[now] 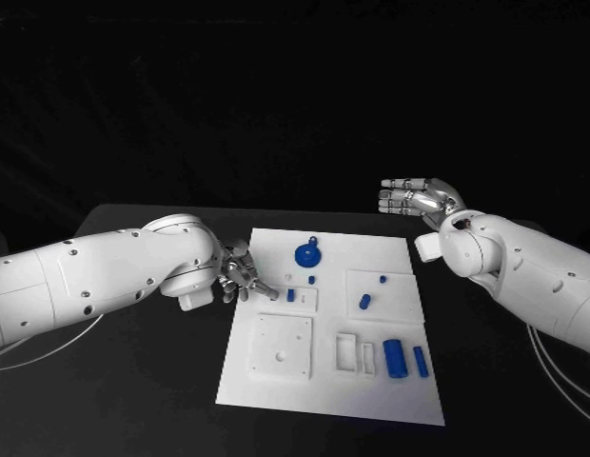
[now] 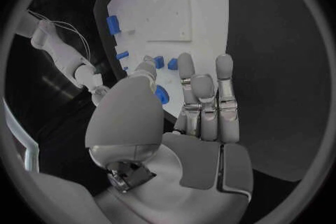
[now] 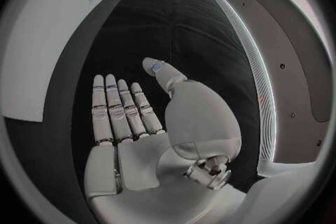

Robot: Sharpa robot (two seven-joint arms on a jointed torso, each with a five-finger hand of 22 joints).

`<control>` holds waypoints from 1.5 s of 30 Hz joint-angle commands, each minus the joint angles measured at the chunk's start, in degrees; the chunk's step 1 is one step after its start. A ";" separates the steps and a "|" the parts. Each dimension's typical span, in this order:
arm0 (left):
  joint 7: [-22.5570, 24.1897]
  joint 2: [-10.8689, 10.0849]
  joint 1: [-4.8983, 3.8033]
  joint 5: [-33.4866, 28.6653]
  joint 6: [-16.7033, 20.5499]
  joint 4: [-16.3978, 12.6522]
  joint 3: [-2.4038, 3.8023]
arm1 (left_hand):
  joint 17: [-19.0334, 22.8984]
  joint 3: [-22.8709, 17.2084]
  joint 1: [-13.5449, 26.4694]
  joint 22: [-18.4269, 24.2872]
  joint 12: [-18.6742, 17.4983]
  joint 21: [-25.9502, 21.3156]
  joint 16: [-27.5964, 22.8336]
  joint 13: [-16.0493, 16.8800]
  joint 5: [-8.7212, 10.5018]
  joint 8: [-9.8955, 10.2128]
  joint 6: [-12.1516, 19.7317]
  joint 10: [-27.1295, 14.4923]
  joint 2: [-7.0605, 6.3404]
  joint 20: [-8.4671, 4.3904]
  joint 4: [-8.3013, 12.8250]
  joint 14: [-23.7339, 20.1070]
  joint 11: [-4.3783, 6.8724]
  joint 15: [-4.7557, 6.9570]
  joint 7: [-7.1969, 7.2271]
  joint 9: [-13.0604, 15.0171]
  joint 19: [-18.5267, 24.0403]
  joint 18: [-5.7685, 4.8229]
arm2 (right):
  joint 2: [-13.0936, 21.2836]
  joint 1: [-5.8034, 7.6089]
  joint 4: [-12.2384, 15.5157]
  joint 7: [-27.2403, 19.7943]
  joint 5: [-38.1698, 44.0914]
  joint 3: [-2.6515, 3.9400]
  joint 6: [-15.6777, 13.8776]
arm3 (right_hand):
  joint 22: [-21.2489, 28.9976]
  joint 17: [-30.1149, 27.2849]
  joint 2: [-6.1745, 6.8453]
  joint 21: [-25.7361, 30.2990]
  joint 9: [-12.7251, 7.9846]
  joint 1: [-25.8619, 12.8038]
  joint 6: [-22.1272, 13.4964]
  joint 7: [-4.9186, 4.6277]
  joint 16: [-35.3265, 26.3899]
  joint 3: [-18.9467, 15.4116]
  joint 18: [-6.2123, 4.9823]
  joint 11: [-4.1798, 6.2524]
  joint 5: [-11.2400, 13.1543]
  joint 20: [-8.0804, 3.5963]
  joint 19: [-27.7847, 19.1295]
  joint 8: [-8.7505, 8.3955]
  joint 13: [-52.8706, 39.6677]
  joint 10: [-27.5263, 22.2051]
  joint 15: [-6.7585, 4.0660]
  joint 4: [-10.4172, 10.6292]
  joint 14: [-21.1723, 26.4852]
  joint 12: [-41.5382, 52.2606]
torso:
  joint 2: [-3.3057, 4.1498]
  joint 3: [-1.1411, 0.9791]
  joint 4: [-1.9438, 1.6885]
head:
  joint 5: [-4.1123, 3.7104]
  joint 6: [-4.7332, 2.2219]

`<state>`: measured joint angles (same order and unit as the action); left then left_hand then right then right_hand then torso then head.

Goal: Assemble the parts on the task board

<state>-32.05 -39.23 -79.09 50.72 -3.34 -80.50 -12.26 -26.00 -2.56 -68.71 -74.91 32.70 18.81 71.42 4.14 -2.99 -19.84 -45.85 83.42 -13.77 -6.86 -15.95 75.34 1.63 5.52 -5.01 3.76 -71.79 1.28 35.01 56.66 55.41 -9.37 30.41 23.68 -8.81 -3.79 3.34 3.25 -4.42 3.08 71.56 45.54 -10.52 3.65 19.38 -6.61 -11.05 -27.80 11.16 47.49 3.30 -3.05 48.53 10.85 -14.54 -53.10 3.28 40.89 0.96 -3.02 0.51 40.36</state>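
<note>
The white task board (image 1: 329,324) lies in the middle of the black table. A round blue part (image 1: 307,254) sits near its far edge, small blue parts (image 1: 363,303) lie around its middle, and two long blue parts (image 1: 394,357) stand at its near right. My left hand (image 1: 241,276) hovers at the board's left edge with its fingers bent and nothing in them. In the left wrist view that hand (image 2: 203,106) is partly closed, with small blue parts (image 2: 159,61) just past its fingertips. My right hand (image 1: 416,198) is raised beyond the board's far right corner. It is flat and holds nothing (image 3: 133,112).
A raised white square plate (image 1: 282,347) and a slotted white holder (image 1: 354,352) stand on the board's near half. Bare black table (image 1: 145,381) surrounds the board. Thin cables (image 1: 21,352) hang under my left arm.
</note>
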 commanded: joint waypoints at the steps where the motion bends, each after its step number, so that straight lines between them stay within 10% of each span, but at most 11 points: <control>1: 2.32 -0.30 -0.05 -2.73 3.60 -0.21 0.19 | 0.24 -0.26 -0.96 -0.69 -0.45 -0.51 -0.53 -0.05 0.17 -0.07 -0.50 -0.30 0.05 0.20 -0.11 -0.50 -0.37 -0.18 -0.13 0.04 -0.20 -0.45 | 0.08 -0.07 0.02 -0.47 0.35 0.01 0.60 | 0.05 -0.08 0.13 0.14 -0.05 -0.44 -0.42 0.13 -0.38 -0.32 0.40 0.03 -0.18 0.03 -0.46 -0.27 0.08 -0.42 0.00 0.11 0.30 -0.28 | 0.05 0.00 0.04 | 0.00 0.10; 13: 7.77 -1.85 -0.22 -3.15 7.82 -0.20 1.60 | 2.57 -1.12 -3.34 1.00 -3.59 -4.37 -3.95 -0.20 -0.53 0.12 -3.58 -4.02 3.67 1.32 4.58 -2.77 -0.66 -1.15 -0.21 -0.08 1.02 -0.32 | 0.35 -0.13 0.12 -0.58 0.35 0.01 0.43 | 0.04 -0.07 0.10 0.11 -0.04 -0.38 -0.29 0.13 -0.37 -0.36 0.39 0.04 -0.20 0.03 -0.32 -0.25 0.07 -0.27 -0.02 -0.01 0.13 -0.27 | 0.00 -0.01 -0.02 | -0.04 0.17; 26: 17.70 -1.82 -0.41 -3.72 15.69 0.86 2.13 | 4.96 -3.25 -12.95 2.69 -18.32 -8.96 -7.87 -0.64 -10.28 5.26 -11.03 -9.14 11.02 2.33 15.92 -3.51 -2.51 -2.39 -0.96 -0.12 0.50 0.42 | 0.60 -0.22 0.52 -0.70 0.35 0.00 0.31 | 0.02 -0.06 -0.08 0.05 -0.02 -0.37 0.04 0.16 -0.35 -0.03 0.35 0.11 -0.23 -0.02 0.06 -0.24 0.05 0.23 -0.07 -0.19 -0.14 -0.25 | 0.02 -0.01 0.02 | 0.10 0.35; 38: 32.63 2.17 -0.56 10.82 21.61 3.18 1.52 | 6.22 -10.87 -13.73 -1.40 -29.23 -6.05 -10.97 -0.78 -5.92 15.47 -18.17 -13.88 9.95 4.30 23.25 -3.03 -5.57 -4.28 -0.82 0.17 2.99 3.64 | 0.69 -0.28 1.25 -0.85 0.45 0.00 -0.07 | 0.01 -0.06 -0.10 0.05 -0.03 -0.48 0.08 0.17 -0.35 0.11 0.36 0.10 -0.21 -0.04 0.18 -0.25 0.05 0.32 -0.08 -0.19 -0.21 -0.24 | 0.09 -0.08 0.12 | 0.24 0.17; 45: 35.27 4.50 -0.44 19.18 21.93 4.77 -0.32 | 5.78 -12.23 -12.82 -1.35 -29.28 -4.08 -10.09 -0.80 -5.45 16.09 -18.65 -14.57 9.13 4.54 24.26 -1.46 -5.74 -4.31 -0.68 0.19 2.39 4.37 | 0.61 -0.32 1.90 -0.97 0.82 0.00 -0.26 | 0.02 -0.06 -0.10 0.06 -0.02 -0.61 0.17 0.16 -0.35 0.14 0.37 0.12 -0.28 -0.04 0.17 -0.24 0.04 0.43 -0.09 -0.11 -0.29 -0.23 | 0.09 -0.07 0.10 | 0.11 0.22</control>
<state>-0.92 -35.02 -79.54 63.09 16.82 -75.83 -12.61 -20.20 -14.42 -81.63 -74.94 3.63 14.64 61.26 3.40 -8.60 -3.95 -64.27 69.07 -4.15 -2.31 8.41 73.74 -4.10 1.23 -5.83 3.89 -69.13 4.75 35.66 56.37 57.07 -9.51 30.54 23.67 -9.10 -3.80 3.35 3.25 -4.42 3.10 71.56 45.57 -10.49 3.65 19.39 -6.62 -11.05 -27.79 11.16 47.49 3.30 -3.06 48.53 10.85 -14.54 -53.11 3.28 40.95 0.86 -2.90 0.71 40.57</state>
